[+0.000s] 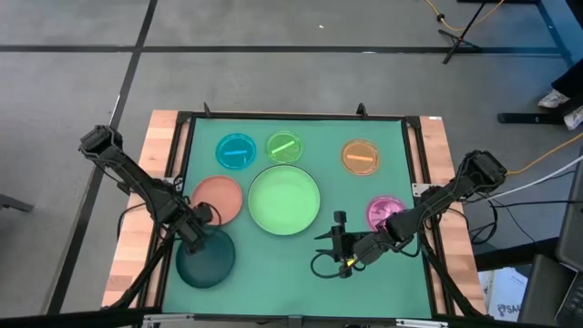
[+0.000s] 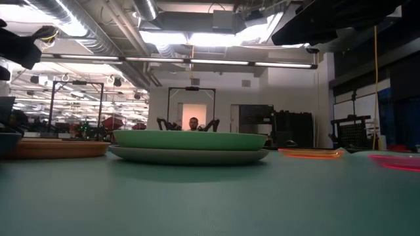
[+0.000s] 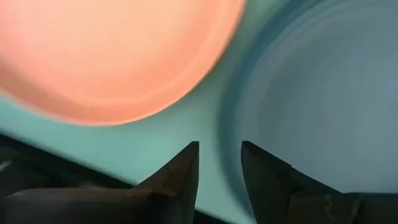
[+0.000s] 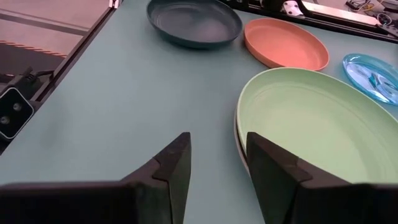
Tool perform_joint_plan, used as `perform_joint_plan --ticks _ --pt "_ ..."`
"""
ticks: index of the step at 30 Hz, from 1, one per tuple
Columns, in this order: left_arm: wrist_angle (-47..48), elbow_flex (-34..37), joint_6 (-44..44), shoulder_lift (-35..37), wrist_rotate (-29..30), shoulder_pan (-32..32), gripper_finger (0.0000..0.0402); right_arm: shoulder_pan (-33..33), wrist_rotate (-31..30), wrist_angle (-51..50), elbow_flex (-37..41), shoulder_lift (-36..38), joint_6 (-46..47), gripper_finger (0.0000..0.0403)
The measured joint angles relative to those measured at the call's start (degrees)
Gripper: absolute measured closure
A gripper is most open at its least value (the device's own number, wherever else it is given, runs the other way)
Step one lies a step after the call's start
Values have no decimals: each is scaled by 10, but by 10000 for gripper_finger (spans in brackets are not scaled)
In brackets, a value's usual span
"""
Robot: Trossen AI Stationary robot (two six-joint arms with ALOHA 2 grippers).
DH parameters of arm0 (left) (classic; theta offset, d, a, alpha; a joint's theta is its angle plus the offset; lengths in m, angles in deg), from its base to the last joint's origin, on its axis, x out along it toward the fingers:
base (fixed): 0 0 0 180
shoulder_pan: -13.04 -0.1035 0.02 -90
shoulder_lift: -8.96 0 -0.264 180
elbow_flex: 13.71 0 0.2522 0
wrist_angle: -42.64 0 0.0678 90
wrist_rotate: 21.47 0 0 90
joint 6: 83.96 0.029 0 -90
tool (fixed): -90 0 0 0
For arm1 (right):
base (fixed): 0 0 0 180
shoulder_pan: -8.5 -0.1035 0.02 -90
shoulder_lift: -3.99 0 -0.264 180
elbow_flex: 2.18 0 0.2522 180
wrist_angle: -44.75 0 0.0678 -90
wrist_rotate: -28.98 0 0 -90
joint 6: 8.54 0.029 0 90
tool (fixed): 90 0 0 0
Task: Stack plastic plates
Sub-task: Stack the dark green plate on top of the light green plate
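The light green plate (image 1: 284, 200) sits nested in the grey plate (image 2: 190, 156) at the middle of the mat. The salmon plate (image 1: 218, 199) and the dark teal plate (image 1: 206, 260) lie to its left. Small blue (image 1: 236, 150), green (image 1: 285, 147) and orange (image 1: 360, 157) plates lie along the far side, and the pink one (image 1: 385, 212) on the right. My left gripper (image 3: 220, 163) is open, low over the teal plate's far rim (image 3: 231, 124), one finger on either side. My right gripper (image 4: 217, 152) is open, near-right of the stack's rim (image 4: 239, 140). My left gripper comes down from above onto the dark teal plate's rim (image 3: 231, 134) on the side nearest the salmon plate, with one finger over the plate's inside and one over the mat outside. Whether the fingers touch the rim cannot be told.
The green mat (image 1: 273, 282) sits in a black frame on a wooden table (image 1: 155, 146). A black cable loops in the air beside my right gripper (image 1: 321, 264). Bare mat lies along the near edge, between the teal plate and the right arm.
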Motion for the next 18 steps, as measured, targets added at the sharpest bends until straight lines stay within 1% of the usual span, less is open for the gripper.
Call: perform_joint_plan --ticks 2,5,10,14,18 --pt "14 1 -5 0 5 0 288 0 0 0 0 0 0 256" --pt "-12 7 1 0 11 0 288 0 0 0 0 0 0 256" --pt "-65 40 4 0 -34 5 288 0 0 0 0 0 0 256" --pt "-96 64 0 0 -39 4 288 0 0 -1 0 0 0 256" --pt "-163 87 5 0 -51 4 290 0 0 -1 0 0 0 256"
